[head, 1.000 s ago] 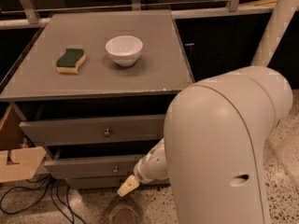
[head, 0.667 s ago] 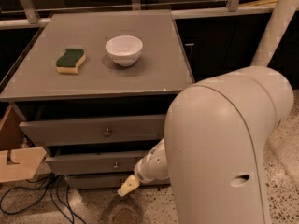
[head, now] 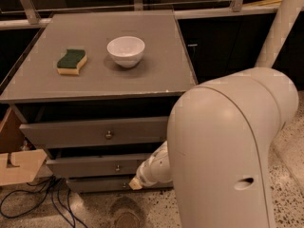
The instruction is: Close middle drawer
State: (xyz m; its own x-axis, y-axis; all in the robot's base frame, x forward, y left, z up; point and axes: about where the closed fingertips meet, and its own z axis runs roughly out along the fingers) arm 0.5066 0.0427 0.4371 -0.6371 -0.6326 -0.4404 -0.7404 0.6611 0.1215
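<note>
The grey cabinet [head: 156,75] has three drawers. The middle drawer [head: 90,166], a grey front with a tiny metal knob [head: 117,167], sticks out a little with a dark gap above it. The top drawer [head: 71,134], with a larger round knob, sticks out further. My gripper [head: 135,183] is low in front of the cabinet, right of the middle drawer's knob, at the seam between the middle and bottom fronts. My large white arm [head: 228,151] hides most of it.
A white bowl [head: 126,51] and a green-and-yellow sponge [head: 71,61] sit on the cabinet top. A wooden piece [head: 19,165] and cables [head: 42,198] lie on the floor at the left. A white post [head: 280,27] stands at the right.
The gripper end has shifted slightly up and to the right, closer to the drawer fronts. The middle drawer has slid in slightly.
</note>
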